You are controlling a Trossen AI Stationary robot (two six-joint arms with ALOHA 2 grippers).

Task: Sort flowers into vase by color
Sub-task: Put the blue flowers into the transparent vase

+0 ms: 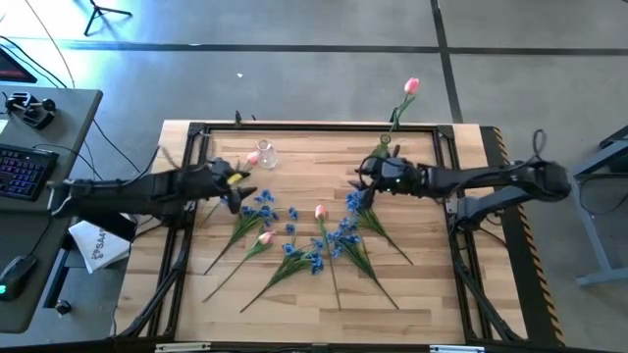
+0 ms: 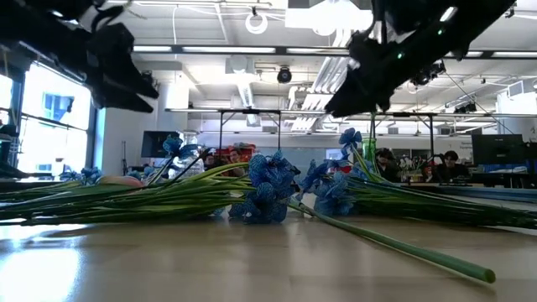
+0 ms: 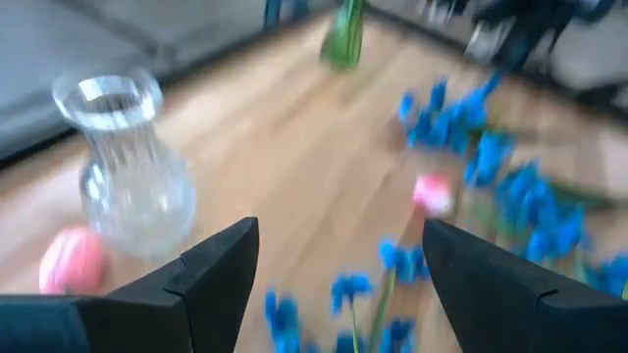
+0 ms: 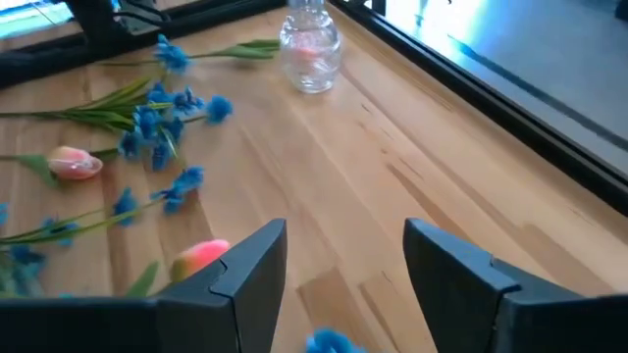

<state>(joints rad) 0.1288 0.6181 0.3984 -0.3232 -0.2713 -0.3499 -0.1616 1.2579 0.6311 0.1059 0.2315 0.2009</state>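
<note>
Several green-stemmed flowers lie flat on the wooden table: blue blossom clusters (image 1: 324, 245) and pink tulip buds (image 1: 320, 211) (image 1: 264, 237). A clear glass vase (image 1: 266, 155) (image 3: 123, 167) stands near the far edge, with a pink bud (image 3: 71, 260) on the table beside it. A green vase (image 1: 383, 147) holds one pink tulip (image 1: 410, 86) upright. My left gripper (image 1: 238, 188) (image 3: 339, 265) is open, above the left end of the pile. My right gripper (image 1: 361, 182) (image 4: 343, 260) is open, above the pile's right end, near the green vase.
A dark frame (image 1: 314, 126) runs around the tabletop's edges. A desk with a keyboard (image 1: 22, 169) stands left of the table. Bare wood (image 1: 314, 162) lies between the two vases. In the low view, people (image 2: 445, 166) sit in the room far behind the table.
</note>
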